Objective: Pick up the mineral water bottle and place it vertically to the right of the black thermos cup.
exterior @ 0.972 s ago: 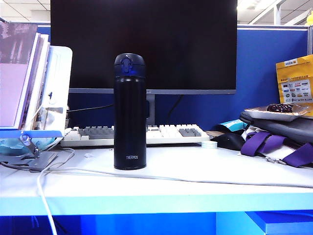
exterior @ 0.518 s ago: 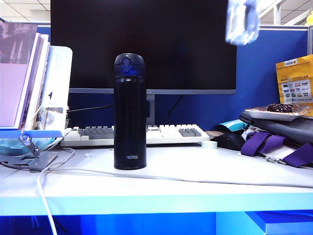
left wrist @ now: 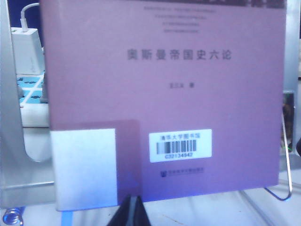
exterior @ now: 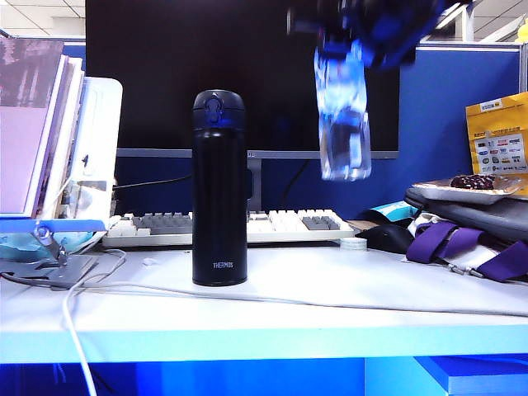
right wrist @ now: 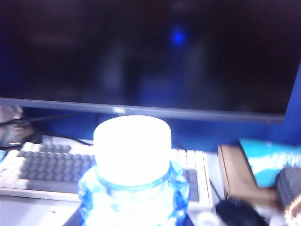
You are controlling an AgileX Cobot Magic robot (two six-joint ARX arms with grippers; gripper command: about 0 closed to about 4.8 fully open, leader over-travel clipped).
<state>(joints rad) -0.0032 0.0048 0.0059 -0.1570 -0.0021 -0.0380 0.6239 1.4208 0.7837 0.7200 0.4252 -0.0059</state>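
From the outside camera we see our right gripper (exterior: 363,33) up high, clamped on the top of the water bottle (exterior: 344,115). The bottle hangs in the air, standing nearly straight up and down, to the right of the black thermos (exterior: 219,188) and well above the table (exterior: 346,289). It needs to go straight down, we think.

Our left camera sees only a purple book (left wrist: 164,94) (fingers (left wrist: 133,214) look together).

Our right camera sees the bottle's white cap (right wrist: 132,143) close below, with the keyboard (right wrist: 42,165) farther off.
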